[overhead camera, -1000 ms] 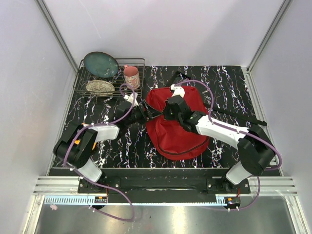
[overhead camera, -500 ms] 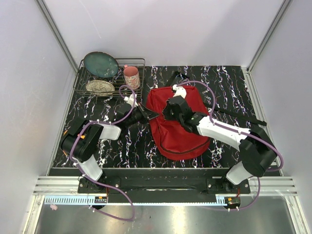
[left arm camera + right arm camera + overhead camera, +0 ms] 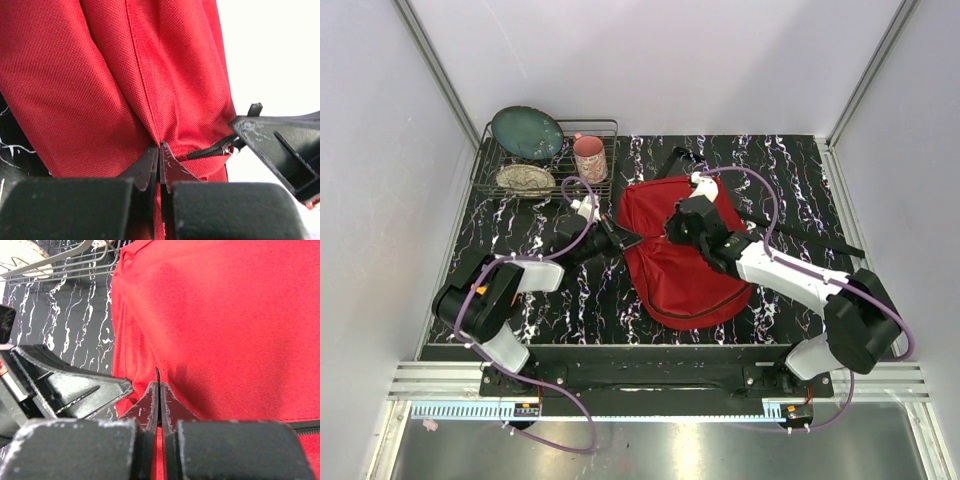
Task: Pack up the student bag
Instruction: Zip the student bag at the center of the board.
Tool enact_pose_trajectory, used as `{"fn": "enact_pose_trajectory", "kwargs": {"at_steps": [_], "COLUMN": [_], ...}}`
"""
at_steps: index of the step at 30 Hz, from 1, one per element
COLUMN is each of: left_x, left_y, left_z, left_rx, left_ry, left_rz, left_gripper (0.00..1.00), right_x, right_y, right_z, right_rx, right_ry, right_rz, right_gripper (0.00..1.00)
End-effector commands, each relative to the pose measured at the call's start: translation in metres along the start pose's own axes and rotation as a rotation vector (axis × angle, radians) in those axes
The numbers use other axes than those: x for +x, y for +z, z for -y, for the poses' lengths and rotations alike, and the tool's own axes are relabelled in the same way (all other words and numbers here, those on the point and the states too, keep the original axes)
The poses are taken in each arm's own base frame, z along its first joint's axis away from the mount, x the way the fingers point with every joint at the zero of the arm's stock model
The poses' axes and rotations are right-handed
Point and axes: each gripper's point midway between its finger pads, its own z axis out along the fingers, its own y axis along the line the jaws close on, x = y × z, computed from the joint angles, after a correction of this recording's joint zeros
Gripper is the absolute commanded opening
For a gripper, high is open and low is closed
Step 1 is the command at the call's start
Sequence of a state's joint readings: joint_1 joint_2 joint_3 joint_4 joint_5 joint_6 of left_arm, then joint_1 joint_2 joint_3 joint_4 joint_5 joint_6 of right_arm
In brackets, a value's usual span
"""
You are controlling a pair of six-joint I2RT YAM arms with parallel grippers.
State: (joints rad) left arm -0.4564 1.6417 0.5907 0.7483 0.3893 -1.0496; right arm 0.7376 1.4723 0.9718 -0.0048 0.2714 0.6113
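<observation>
Left gripper [image 3: 159,150] is clamped on a fold and right gripper on the zipper pull of the student bag [image 3: 680,275], lying central on the table [image 3: 780,170]. We judge we should draw both pinches apart evenly, so neither slips.

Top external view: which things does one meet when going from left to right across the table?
Teal plate → pink cup → left gripper → bag
</observation>
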Motion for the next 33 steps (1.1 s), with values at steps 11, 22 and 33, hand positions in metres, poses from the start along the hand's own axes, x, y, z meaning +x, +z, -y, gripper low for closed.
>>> {"fn": "enact_pose_trajectory", "kwargs": {"at_steps": [11,22,33], "left_x": [-0.010,-0.029,-0.038], "left_y": [-0.035,-0.060,-0.081], "left_z": [-0.010,-0.017,-0.038], "left_rx": [-0.025,-0.079,-0.139], "left_ry": [0.087,0.142,0.161], "left_rz": [0.045,0.077,0.061], "left_gripper": [0.00,0.00,0.00], "right_x": [-0.025,-0.023,-0.016], "right_y": [-0.028,-0.036,-0.029], "right_z": [0.035,0.077,0.113], "right_rx": [0.030,0.129,0.208], "right_ry": [0.098,0.138,0.166], "right_rz": [0.125,0.152,0.131], "right_gripper": [0.00,0.00,0.00]}}
